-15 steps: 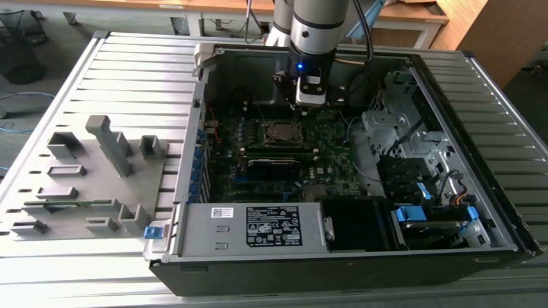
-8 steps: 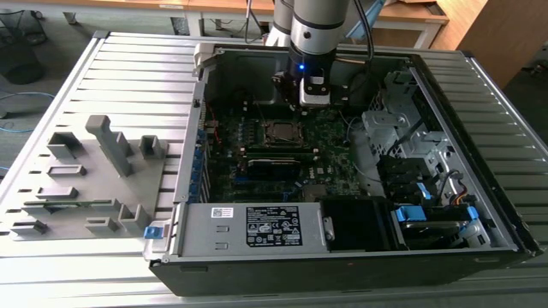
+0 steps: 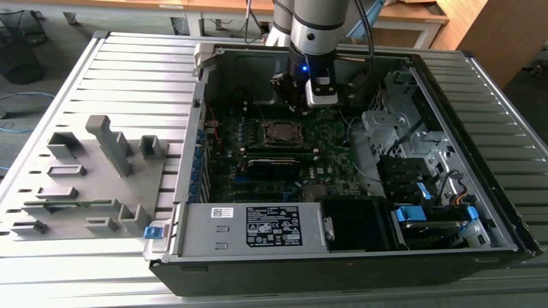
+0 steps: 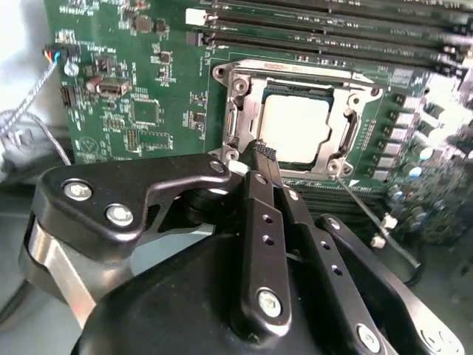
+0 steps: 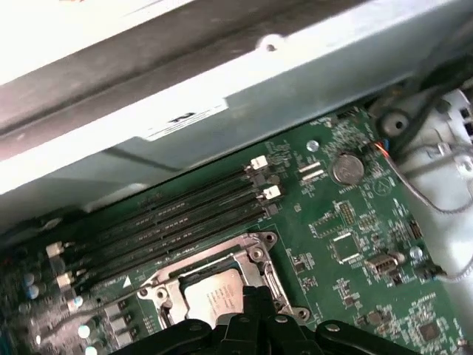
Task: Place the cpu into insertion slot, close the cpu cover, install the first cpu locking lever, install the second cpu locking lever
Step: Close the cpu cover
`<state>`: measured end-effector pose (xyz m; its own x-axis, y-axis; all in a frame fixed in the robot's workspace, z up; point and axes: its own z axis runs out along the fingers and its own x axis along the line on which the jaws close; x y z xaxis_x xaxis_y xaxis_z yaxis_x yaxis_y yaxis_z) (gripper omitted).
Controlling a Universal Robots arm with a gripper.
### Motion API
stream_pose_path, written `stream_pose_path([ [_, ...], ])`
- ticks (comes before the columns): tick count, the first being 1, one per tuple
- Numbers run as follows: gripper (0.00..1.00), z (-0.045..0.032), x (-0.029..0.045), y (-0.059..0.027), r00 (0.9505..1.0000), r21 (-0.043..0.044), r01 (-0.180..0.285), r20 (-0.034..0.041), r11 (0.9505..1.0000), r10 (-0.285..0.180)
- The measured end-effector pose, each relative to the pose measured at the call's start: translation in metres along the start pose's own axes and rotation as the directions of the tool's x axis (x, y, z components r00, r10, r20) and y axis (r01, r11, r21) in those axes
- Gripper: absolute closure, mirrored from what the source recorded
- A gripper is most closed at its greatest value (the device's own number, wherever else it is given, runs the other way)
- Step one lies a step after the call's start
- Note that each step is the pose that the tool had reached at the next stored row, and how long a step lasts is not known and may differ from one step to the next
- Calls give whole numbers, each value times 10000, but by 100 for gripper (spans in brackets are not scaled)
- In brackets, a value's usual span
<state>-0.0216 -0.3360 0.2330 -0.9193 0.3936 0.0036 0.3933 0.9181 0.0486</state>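
The cpu [image 4: 295, 129] lies flat in the insertion slot [image 3: 281, 131], its silver top showing. The cpu cover [image 4: 284, 74] is down over it, framing the chip. A thin metal locking lever [image 4: 362, 209] angles away from one corner of the socket. My gripper [image 4: 264, 151] hovers just above the socket's edge, its black fingers [image 4: 259, 214] pressed together with nothing between them. In the first wrist view the cpu [image 5: 211, 297] and cover [image 5: 247, 248] sit right beyond the gripper [image 5: 255, 296]. In the exterior view the gripper [image 3: 310, 102] hangs over the motherboard, behind the socket.
Long black memory slots [image 5: 185, 214] run beside the socket. A coin battery [image 5: 347, 168] and loose cables [image 4: 29, 126] lie nearby. The case walls, a power supply [image 3: 248, 226] and drive cage [image 3: 402, 128] hem in the board. A grey fixture tray [image 3: 86, 173] sits at the exterior view's left.
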Motion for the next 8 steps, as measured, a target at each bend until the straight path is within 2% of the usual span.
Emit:
stream_pose_path([
  [4,89,5,0,0,9973,1,733,-36,9973,-733],
  [8,89,10,0,0,9895,0,1447,-71,9895,-1447],
])
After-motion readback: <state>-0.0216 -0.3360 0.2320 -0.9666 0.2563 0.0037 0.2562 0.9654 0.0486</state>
